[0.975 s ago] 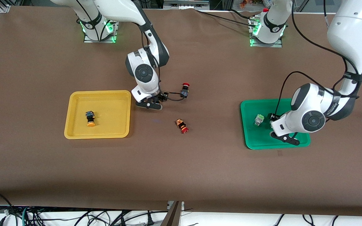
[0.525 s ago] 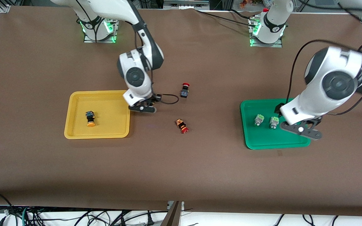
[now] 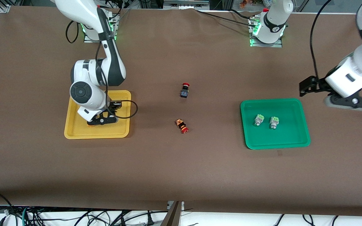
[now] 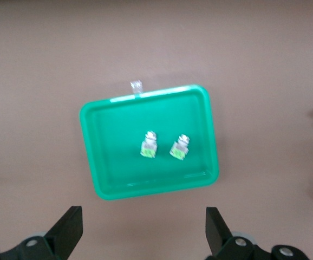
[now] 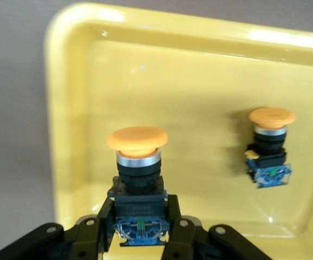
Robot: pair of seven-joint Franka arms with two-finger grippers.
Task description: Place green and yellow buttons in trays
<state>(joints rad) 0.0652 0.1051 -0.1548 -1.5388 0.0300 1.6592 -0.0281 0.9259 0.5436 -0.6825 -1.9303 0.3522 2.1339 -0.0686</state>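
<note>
Right end effector (image 5: 139,238) grips yellow button (image 5: 138,162) over yellow tray (image 5: 200,97)

yellow tray (image 5: 75,97): you are looking at smooth, glossy plastic catching bright glints along the rim.
green tray (image 4: 99,181): it is showing the same shiny plastic.
held yellow button (image 5: 137,142): you are seeing a matt orange cap, a bright metal-looking ring and a dark plastic body.
green buttons (image 4: 149,146): pale caps are sitting on silvery bodies.
table (image 3: 181,169): it is looking matt brown, without glare.
</note>
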